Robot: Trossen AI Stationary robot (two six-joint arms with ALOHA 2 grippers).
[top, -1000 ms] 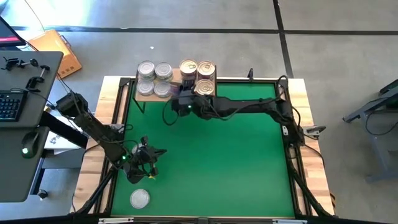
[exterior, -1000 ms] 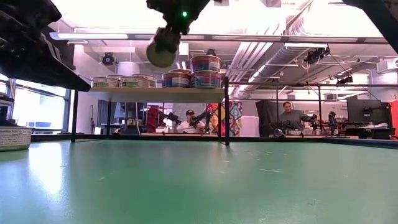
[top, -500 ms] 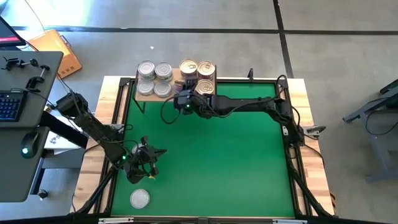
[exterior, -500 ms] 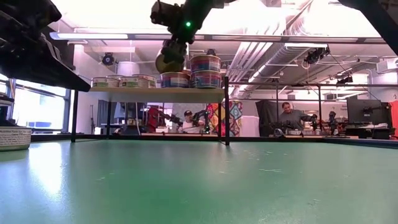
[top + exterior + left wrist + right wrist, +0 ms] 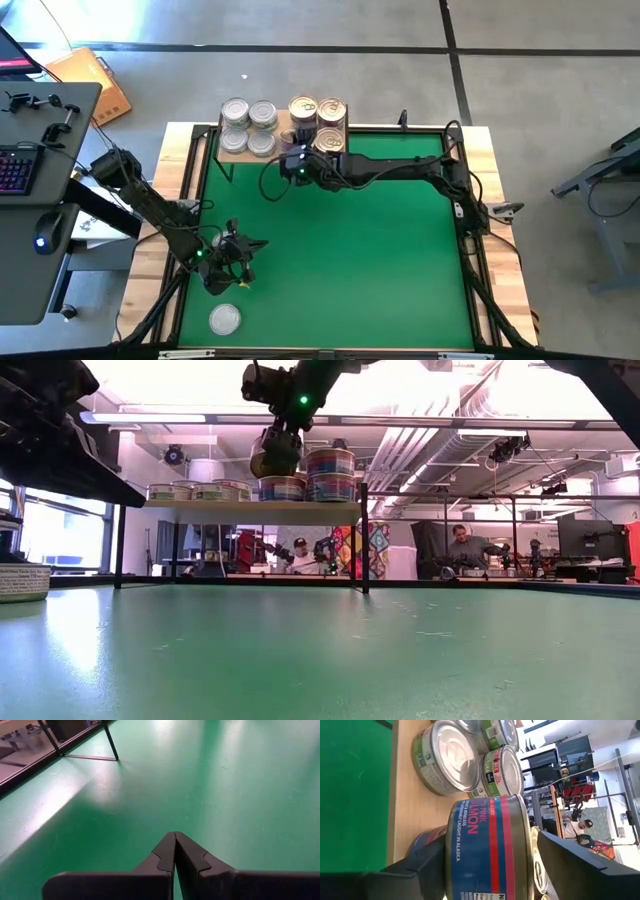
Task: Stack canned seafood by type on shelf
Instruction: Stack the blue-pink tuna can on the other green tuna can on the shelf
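**Inspector:** Where do the tins stand?

**Assistant:** On the shelf (image 5: pixel 262 140) at the far edge of the green surface (image 5: pixel 340 250). Green-labelled silver-lidded tins (image 5: pixel 248 128) sit on the left part, gold-lidded salmon tins (image 5: pixel 318 118) on the right. One stray tin (image 5: pixel 225 319) lies near the front left corner, well apart from the shelf.

**Inspector:** The pincers?

**Assistant:** The right pincer (image 5: pixel 485 862) is at the shelf with its fingers either side of a blue salmon tin (image 5: pixel 487 850). A gap seems to show on both flanks, so I judge the hold slackened or just released, the tin set on another tin whose edge shows beneath. The left pincer (image 5: pixel 175 852) is clenched on nothing, hovering over bare mat well behind the stray tin.

**Inspector:** Handling?

**Assistant:** My judgement: rigid metal, dense for its size, not fragile. The walls are smooth and curved, so it could slip or twist. Take it across the side wall at mid-height, fingers squarely opposed. Stacks will topple if a tin lands off-centre.

**Inspector:** What can't you confirm?

**Assistant:** Whether the fingers touch the tin. From above, the right arm covers the shelf's middle. The level view shows the stacks only side-on, so I cannot count them fully.
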